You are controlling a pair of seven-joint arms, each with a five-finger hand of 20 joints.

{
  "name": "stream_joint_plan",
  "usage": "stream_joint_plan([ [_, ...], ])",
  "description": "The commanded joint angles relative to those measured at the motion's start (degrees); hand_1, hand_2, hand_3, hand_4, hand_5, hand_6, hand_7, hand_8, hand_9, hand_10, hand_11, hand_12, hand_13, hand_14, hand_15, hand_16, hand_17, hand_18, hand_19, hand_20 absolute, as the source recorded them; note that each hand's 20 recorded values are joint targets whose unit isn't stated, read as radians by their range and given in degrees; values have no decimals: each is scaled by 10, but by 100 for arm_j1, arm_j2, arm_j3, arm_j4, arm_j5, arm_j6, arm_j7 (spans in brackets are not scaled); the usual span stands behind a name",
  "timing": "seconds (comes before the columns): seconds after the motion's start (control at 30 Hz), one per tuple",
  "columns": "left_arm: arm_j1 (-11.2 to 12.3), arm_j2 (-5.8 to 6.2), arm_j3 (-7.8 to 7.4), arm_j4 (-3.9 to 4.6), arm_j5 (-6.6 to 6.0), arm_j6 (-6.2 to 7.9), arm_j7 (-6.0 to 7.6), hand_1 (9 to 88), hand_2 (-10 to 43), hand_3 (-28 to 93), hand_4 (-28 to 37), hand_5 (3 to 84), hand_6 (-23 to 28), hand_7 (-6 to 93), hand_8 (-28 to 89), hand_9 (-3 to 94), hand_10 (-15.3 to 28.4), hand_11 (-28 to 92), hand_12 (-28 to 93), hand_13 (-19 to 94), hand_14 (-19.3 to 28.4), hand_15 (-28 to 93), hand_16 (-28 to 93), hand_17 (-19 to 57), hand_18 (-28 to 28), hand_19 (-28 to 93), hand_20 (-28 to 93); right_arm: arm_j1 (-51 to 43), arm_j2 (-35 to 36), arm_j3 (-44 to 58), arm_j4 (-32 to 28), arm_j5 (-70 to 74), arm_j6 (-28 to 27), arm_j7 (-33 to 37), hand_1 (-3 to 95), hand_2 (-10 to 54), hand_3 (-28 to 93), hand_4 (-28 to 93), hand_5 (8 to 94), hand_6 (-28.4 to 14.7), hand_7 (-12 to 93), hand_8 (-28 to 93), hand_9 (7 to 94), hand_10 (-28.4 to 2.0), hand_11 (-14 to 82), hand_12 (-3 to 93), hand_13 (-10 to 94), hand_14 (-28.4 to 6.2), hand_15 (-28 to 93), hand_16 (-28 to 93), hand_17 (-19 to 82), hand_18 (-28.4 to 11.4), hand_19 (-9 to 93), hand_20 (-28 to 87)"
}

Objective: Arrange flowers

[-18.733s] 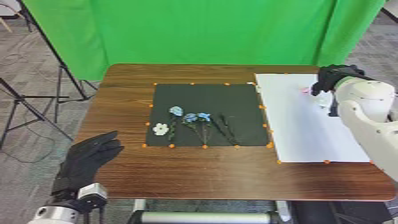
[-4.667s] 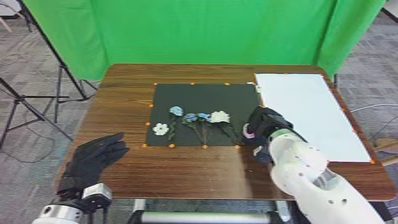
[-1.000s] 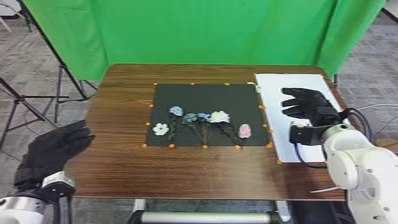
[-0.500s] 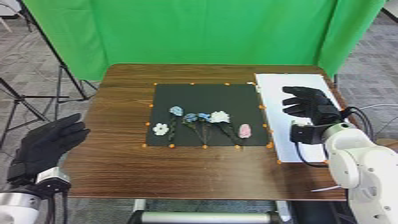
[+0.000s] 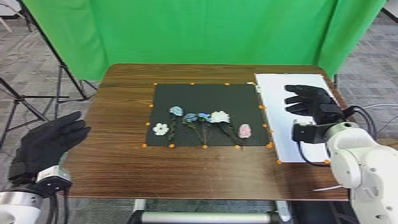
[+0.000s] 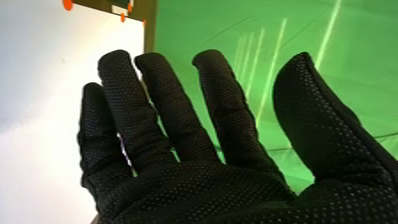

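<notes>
On the black mat (image 5: 197, 95), the blue flowers (image 5: 176, 110) and the ruffled white flower (image 5: 219, 117) point their heads at the table's far edge, stems running nearward, the white one's slanting right. The pink bloom (image 5: 244, 131) beside them lies with its long axis far-to-near. Over the white sheet (image 5: 275, 85), the right hand (image 5: 313, 103) is empty, fingers extended; the left hand (image 5: 44, 145), beside the table (image 5: 160, 170), is relaxed and empty

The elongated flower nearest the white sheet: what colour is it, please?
Pink, best in the head view.
</notes>
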Motion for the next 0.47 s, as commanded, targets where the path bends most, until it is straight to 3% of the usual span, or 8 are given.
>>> stream_joint_plan([
  [0.03, 21, 4, -29, 16, -44, -31, 7, 302, 56, 772, -101, 483, 141, 106, -75, 410, 223, 349, 98, 304, 284, 584, -112, -71, 263, 668, 21, -74, 38, 11, -47, -59, -1, -56, 174, 115, 887, -266, 482, -38, 154, -118, 501, -204, 187, 153, 344, -222, 529, 110, 48, -225, 605, 230],
  [0.27, -72, 20, -23, 53, -13, -45, -119, 301, 56, 773, -101, 483, 142, 107, -75, 409, 224, 348, 98, 304, 284, 584, -112, -71, 262, 671, 15, -170, 8, 62, -83, -57, 4, -82, 174, 115, 887, -266, 483, -38, 154, -118, 502, -205, 187, 153, 344, -222, 529, 110, 48, -225, 605, 230],
  [0.3, -17, 41, -34, 40, -35, -19, -49, 301, 56, 773, -101, 483, 142, 107, -75, 409, 224, 349, 99, 304, 284, 584, -112, -71, 262, 671, 15, -141, 10, 39, -68, -61, 6, -91, 174, 115, 887, -266, 483, -38, 154, -118, 502, -204, 188, 153, 344, -222, 529, 110, 48, -225, 605, 230],
  [0.4, -81, 15, -31, 57, 2, -43, -131, 302, 56, 773, -101, 483, 142, 107, -74, 409, 225, 351, 99, 302, 284, 585, -112, -71, 260, 675, 14, -181, 14, 58, -104, -64, 40, -78, 174, 115, 887, -266, 483, -38, 155, -119, 502, -204, 187, 152, 343, -222, 529, 110, 48, -225, 605, 230],
  [0.47, -41, 64, 5, 68, -60, 37, -49, 301, 56, 774, -102, 483, 142, 107, -75, 409, 225, 351, 99, 302, 284, 586, -111, -71, 260, 675, 14, -143, 3, 54, -93, -53, -23, -78, 174, 115, 888, -266, 482, -37, 155, -119, 502, -205, 187, 152, 344, -222, 529, 110, 48, -225, 605, 230],
])
